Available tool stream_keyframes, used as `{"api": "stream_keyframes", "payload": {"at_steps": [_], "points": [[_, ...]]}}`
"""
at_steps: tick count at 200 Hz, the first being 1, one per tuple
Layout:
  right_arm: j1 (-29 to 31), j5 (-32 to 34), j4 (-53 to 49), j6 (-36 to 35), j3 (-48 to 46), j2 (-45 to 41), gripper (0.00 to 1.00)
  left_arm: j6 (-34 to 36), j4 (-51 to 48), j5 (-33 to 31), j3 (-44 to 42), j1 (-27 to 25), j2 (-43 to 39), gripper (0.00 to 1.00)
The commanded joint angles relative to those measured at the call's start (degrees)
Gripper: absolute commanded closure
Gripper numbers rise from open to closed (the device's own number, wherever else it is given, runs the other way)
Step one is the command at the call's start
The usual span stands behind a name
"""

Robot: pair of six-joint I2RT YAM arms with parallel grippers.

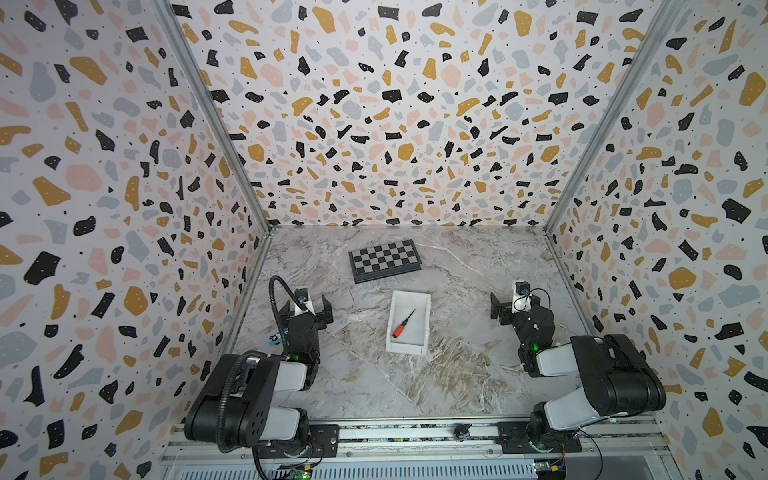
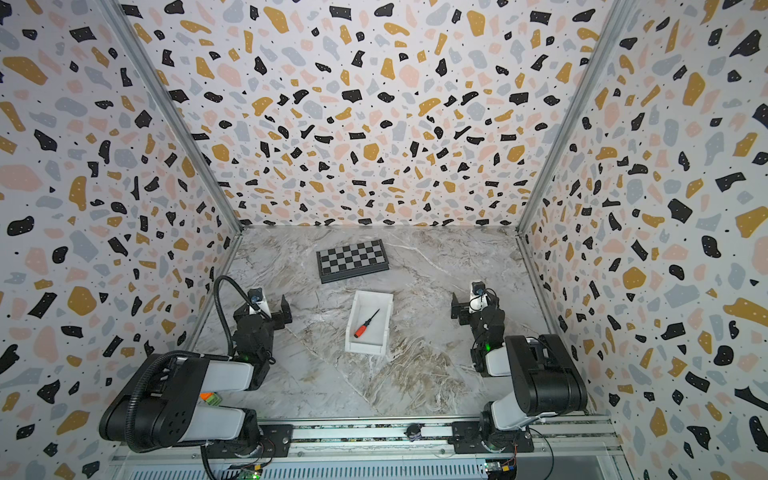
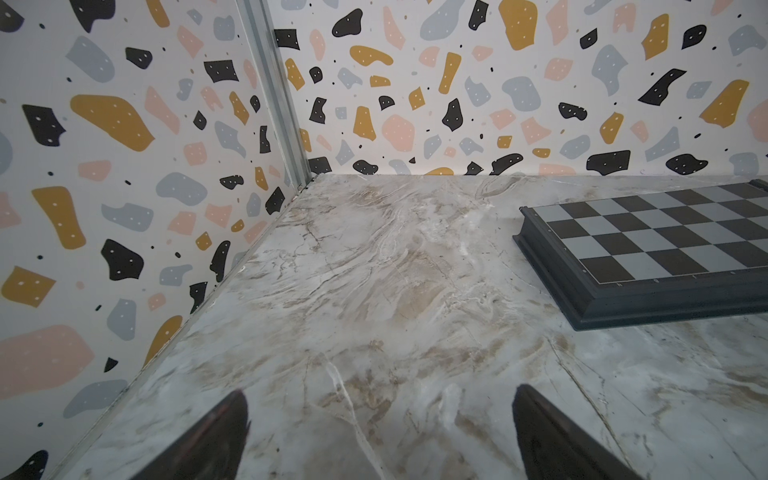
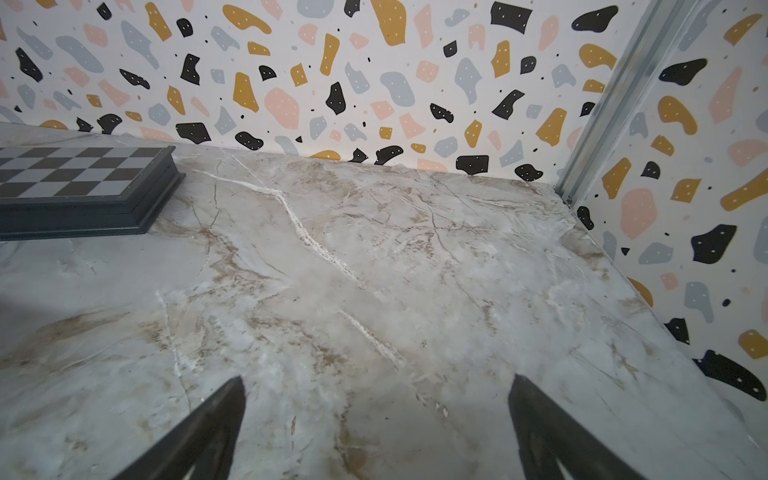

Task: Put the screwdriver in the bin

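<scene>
Marble worktop [image 1: 457,374]: screwdriver [image 1: 402,325] lying inside bin [image 1: 405,348]; left end effector [image 3: 380,399], right end effector [image 4: 376,386] both wide open, empty

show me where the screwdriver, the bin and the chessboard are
screwdriver [image 1: 404,323]: in a top view, where handle meets shaft
bin [image 1: 406,348]: in a top view, near white wall
chessboard [image 1: 384,257]: in a top view, middle of checkered top

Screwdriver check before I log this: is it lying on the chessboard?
No, the screwdriver lies inside the bin, apart from the chessboard.
</scene>
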Motion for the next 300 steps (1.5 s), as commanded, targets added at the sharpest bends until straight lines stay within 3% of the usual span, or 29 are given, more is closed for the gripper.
{"api": "stream_keyframes", "payload": {"at_steps": [1, 132, 155, 173, 198, 215, 300], "points": [[0.28, 1.18, 0.88, -0.02, -0.18, -1.18, 0.01, -0.52, 3.69, -0.84, 0.37, 0.26, -0.16, 0.0], [-0.09, 0.37, 0.88, -0.01, -0.35, -1.45, 0.01, -0.44, 3.85, -0.82, 0.15, 0.26, -0.26, 0.0], [1.99, 2.39, 6.38, -1.58, -4.17, -3.18, 0.01, -0.06, 4.56, 0.1, -0.37, 0.26, -0.52, 0.0], [2.16, 0.29, 12.07, -2.72, -6.68, -2.68, 0.01, 0.36, 4.82, 1.05, -0.52, 0.26, -0.49, 0.0], [2.12, 3.18, 3.37, -1.29, -1.75, -1.55, 0.01, 0.29, 4.6, 1.07, -0.25, 0.26, -0.38, 0.0], [-0.22, -0.23, 0.24, -0.03, -0.19, -1.59, 0.01, 0.34, 4.55, 1.07, -0.25, 0.26, -0.34, 0.0], [-0.16, -0.15, 0.75, -0.11, -0.24, -1.43, 0.01, 0.25, 4.57, 1.07, -0.25, 0.26, -0.35, 0.0]]}}
